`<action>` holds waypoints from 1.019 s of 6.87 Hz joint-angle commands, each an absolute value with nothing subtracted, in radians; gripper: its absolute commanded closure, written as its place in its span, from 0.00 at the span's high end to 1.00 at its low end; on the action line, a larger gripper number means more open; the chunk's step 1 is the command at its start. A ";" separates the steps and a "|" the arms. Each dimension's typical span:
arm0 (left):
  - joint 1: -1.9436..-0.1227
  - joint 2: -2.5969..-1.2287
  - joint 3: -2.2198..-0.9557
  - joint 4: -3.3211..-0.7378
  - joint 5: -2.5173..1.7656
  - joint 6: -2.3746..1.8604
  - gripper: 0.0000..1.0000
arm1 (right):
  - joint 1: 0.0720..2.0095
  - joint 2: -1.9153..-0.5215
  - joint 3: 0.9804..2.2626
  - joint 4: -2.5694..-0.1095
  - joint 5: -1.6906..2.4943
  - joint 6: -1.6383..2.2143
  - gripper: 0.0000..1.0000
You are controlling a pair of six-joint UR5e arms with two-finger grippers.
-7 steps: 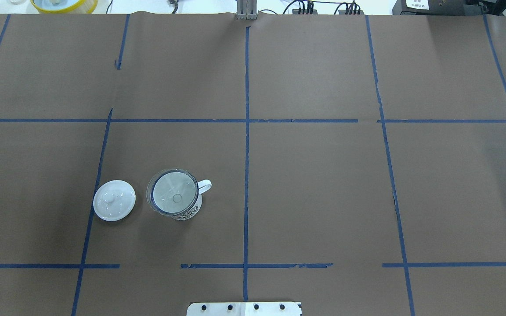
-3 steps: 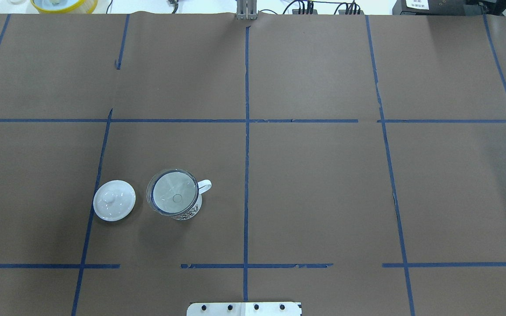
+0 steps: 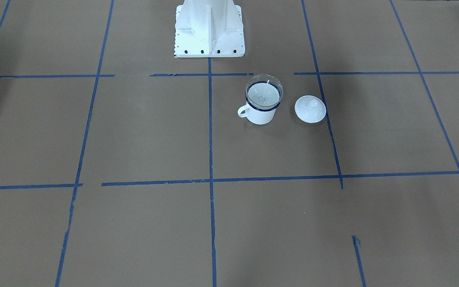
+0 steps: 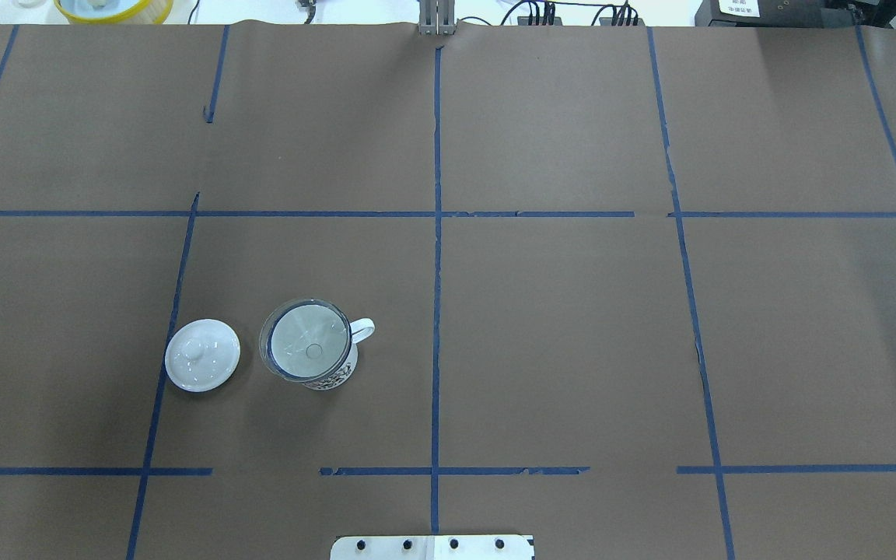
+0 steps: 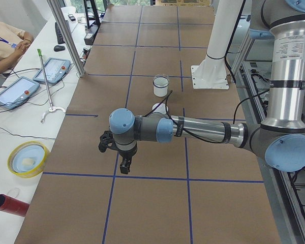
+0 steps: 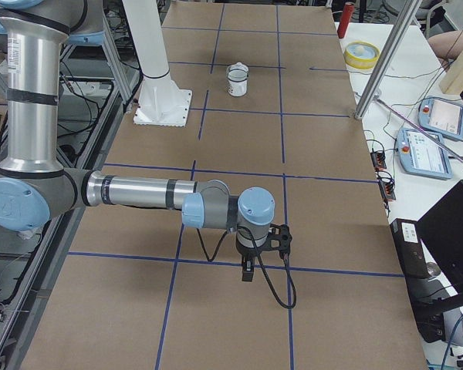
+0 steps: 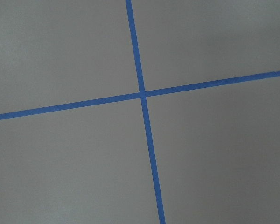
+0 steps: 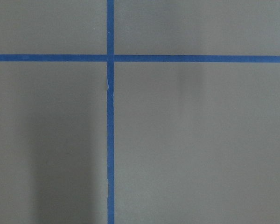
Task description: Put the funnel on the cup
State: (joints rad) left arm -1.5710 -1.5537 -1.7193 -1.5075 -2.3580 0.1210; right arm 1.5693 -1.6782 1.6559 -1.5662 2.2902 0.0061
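A yellow dish [image 4: 113, 9] lies past the far left edge of the bench [image 4: 557, 327], cut off in the overhead view. The left side view shows a pale lump in it, too small to identify. On the brown paper, left of the centre tape line [image 4: 437, 311], a white lid [image 4: 202, 355] with a knob lies flat, just beside the cup [image 4: 330, 379] but apart from it. The cup stands upright with its handle to the right. The clear funnel [image 4: 306, 342] sits in its mouth, wide rim above the cup's dark blue rim and spout down inside. Whether the cup holds anything more is hard to make out through the funnel. Both arms reach high over the bench ends, beyond the overhead and front views. The left end effector [image 5: 124, 165] hangs over a tape crossing well left of the cup, and the right end effector [image 6: 248, 270] well to its right. Each appears only in a side view, small and dark, so I cannot tell whether it is open or closed. The wrist cameras show only paper and crossing tape.
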 commanded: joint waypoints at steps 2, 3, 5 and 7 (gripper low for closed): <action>-1.572 -1.526 -1.703 -1.503 -2.447 0.121 1.00 | 1.569 -1.678 1.657 -1.566 2.290 0.006 1.00; -1.575 -1.525 -1.680 -1.502 -2.456 0.123 1.00 | 1.569 -1.678 1.657 -1.566 2.290 0.006 1.00; -1.585 -1.525 -1.667 -1.503 -2.450 0.124 1.00 | 1.569 -1.678 1.657 -1.566 2.290 0.006 1.00; -1.588 -1.526 -1.667 -1.505 -2.448 0.124 1.00 | 1.569 -1.678 1.657 -1.566 2.290 0.006 1.00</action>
State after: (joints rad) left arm -1.5851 -1.5257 -1.6683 -1.5036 -2.4489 0.1240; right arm 1.5693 -1.6782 1.6567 -1.5662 2.2902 0.0062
